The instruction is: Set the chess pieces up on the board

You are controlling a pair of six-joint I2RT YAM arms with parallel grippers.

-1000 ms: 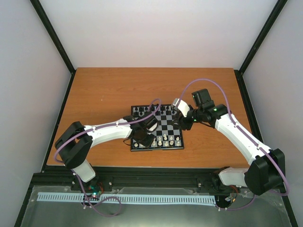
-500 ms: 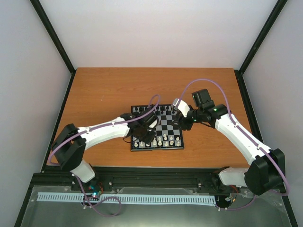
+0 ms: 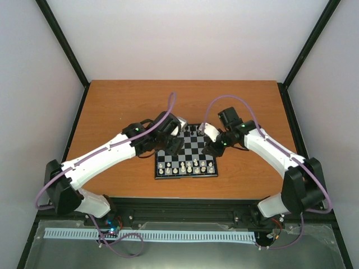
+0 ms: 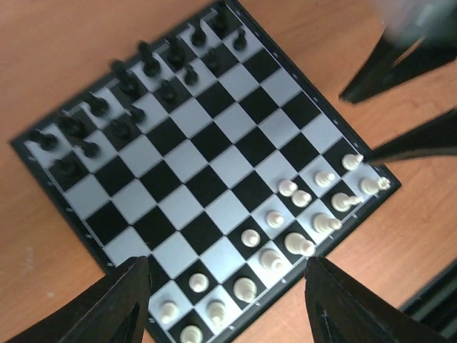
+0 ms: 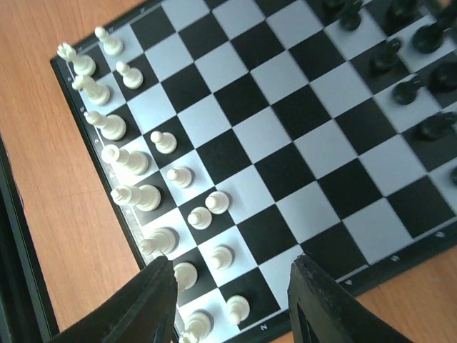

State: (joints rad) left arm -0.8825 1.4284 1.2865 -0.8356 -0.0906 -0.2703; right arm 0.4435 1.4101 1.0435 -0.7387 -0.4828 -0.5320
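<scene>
- The board [image 3: 190,152] is a small square of black and pale grey-white checks with a thin black border
- It lies flat on the brown desk [image 3: 123,106], near the middle and between the two arms
- White chess pieces [image 4: 296,243]: tiny cream-white men, sixteen as far as the left wrist view lets them be counted, in the two rows nearest the arm bases
- Two of the white pawns stand close together, out of line with their row
- Black chess pieces [image 4: 166,89]: sixteen by the same count, in the two far rows
- One board, two sets, two arms
- Left gripper [image 4: 225,261] is released, its fingers wide apart above the board with nothing between them
- Right gripper [image 5: 233,261] is likewise released and holds nothing, above the board's right side
</scene>
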